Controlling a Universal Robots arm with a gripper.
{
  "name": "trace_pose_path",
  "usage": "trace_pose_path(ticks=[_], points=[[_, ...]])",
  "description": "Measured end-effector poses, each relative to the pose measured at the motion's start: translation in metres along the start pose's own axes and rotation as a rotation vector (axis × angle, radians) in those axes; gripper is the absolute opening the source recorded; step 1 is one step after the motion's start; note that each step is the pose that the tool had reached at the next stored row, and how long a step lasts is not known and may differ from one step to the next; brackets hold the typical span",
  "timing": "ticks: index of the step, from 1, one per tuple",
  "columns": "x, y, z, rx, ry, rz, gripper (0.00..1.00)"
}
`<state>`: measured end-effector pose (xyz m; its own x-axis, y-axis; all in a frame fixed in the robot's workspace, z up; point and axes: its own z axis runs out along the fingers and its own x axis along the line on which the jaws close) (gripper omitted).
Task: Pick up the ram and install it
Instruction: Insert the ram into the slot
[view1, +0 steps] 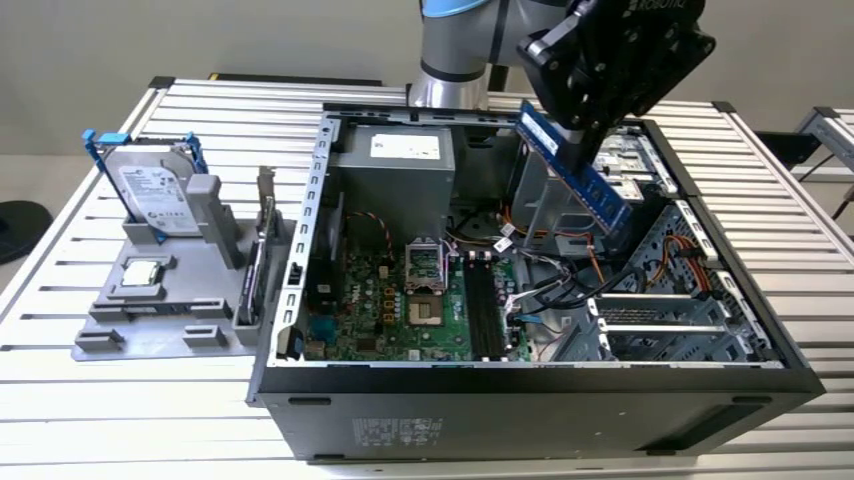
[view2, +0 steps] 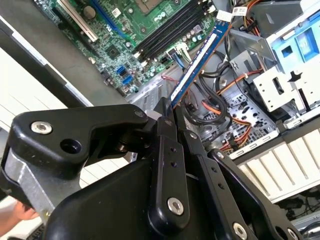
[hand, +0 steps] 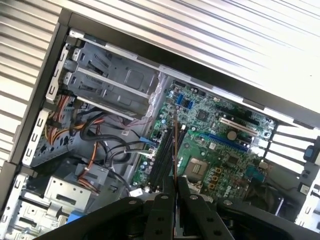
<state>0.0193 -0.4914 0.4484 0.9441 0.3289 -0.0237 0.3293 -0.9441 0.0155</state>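
Gripper (view1: 577, 128) clamped tight on the ram (view1: 594, 190), holding it tilted above the open case (view1: 534, 400), apart from the black slots (view1: 483, 305); it seemed angled against them, so a skewed seating could bend it.

1. Computer case (view1: 534, 400) lies open on the table (view1: 120, 430), toward the exterior view's right.
2. Holder tray (view1: 147, 335) is on the table just beside the case, at the exterior view's left.
3. On the tray: hard drive (view1: 150, 195) upright at the far end, processor chip (view1: 144, 272) flat in front of it, expansion card (view1: 266, 235) on edge nearest the case.
4. In the case: motherboard (view1: 387, 310) at left, power supply (view1: 394, 170) behind it, drive cage (view1: 667, 315) at right.
5. Memory slots (view1: 481, 300) are on the motherboard's right edge.
6. Gripper (view1: 574, 125) is above the case, clamped on the ram (view1: 587, 185), which is tilted and apart from the slots.
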Motion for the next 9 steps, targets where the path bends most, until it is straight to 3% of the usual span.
trace_pose_path(ticks=[9], points=[[-0.0002,-0.0001,0.0000,0.0016,-0.0010,0.067,0.00]])
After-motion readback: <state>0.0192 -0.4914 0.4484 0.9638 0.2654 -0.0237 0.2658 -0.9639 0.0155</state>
